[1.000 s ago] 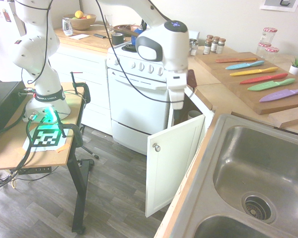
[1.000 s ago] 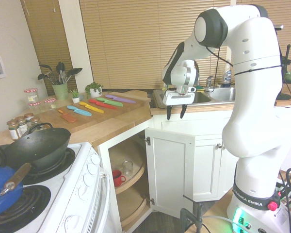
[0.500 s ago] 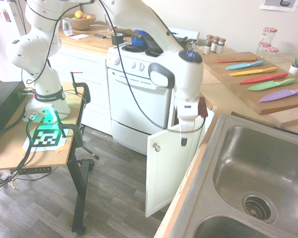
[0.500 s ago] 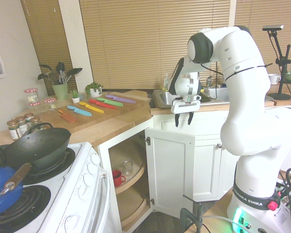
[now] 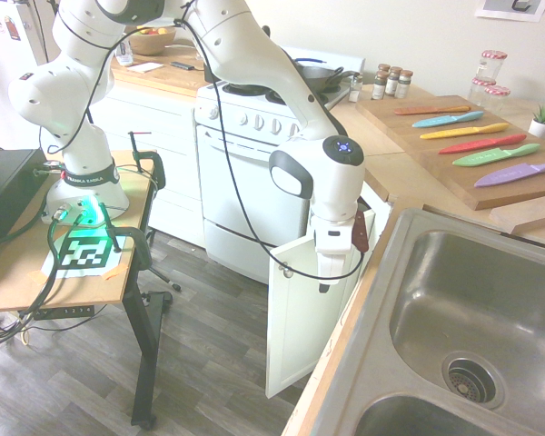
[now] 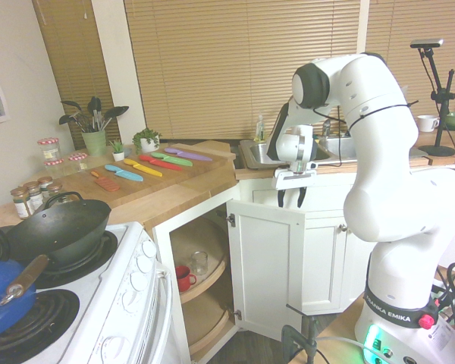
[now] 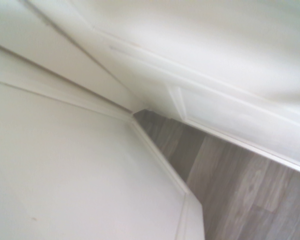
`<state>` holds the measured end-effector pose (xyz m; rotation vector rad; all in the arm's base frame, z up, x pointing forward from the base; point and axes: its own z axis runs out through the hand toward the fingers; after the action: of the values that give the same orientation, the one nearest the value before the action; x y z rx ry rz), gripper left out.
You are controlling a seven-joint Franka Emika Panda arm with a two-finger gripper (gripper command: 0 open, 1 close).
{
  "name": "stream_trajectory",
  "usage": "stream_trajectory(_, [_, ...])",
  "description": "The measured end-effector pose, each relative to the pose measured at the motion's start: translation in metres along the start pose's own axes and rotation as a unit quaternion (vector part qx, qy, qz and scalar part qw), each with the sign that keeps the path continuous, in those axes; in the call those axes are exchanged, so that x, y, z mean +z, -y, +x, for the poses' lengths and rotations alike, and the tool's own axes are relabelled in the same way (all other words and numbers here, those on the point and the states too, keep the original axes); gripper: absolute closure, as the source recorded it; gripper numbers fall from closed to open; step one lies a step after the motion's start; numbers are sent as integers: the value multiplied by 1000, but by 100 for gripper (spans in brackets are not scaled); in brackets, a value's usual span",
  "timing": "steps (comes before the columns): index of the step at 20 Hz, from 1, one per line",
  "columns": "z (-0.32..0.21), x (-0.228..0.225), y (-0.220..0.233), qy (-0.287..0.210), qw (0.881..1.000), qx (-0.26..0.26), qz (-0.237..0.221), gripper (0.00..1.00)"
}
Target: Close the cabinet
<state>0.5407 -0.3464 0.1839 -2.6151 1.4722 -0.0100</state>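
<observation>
The cabinet's white recessed-panel door (image 5: 304,313) stands swung out into the room, its small round silver knob (image 5: 287,271) facing the floor side. In the second exterior view the door (image 6: 269,265) is wide open on the dark interior with round wooden shelves (image 6: 205,280). My gripper (image 6: 290,200) hangs open, fingertips pointing down just above the door's top edge near its free side, holding nothing. From the first exterior view the gripper (image 5: 325,280) overlaps the door's upper front face. The wrist view shows a blurred white door panel (image 7: 80,175) and grey floor (image 7: 240,190).
A red cup (image 6: 183,277) and a glass (image 6: 200,263) sit on the cabinet's shelf. The white oven (image 5: 245,182) stands left of the door. A steel sink (image 5: 472,318) and a cutting board with coloured knives (image 5: 472,145) lie on the counter above.
The gripper has come down from above the counter to the door's top edge, staying open. The door has not visibly moved.
</observation>
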Motion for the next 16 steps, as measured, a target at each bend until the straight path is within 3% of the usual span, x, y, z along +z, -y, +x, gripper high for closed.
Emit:
stream_trajectory(2, [-2,3,3,2,1000,-3,1,0])
stream_trajectory(3, [-3,3,4,1,1000,-4,1,100])
stream_trajectory(16, [-7,6,10,-5,1000,-18,4,100])
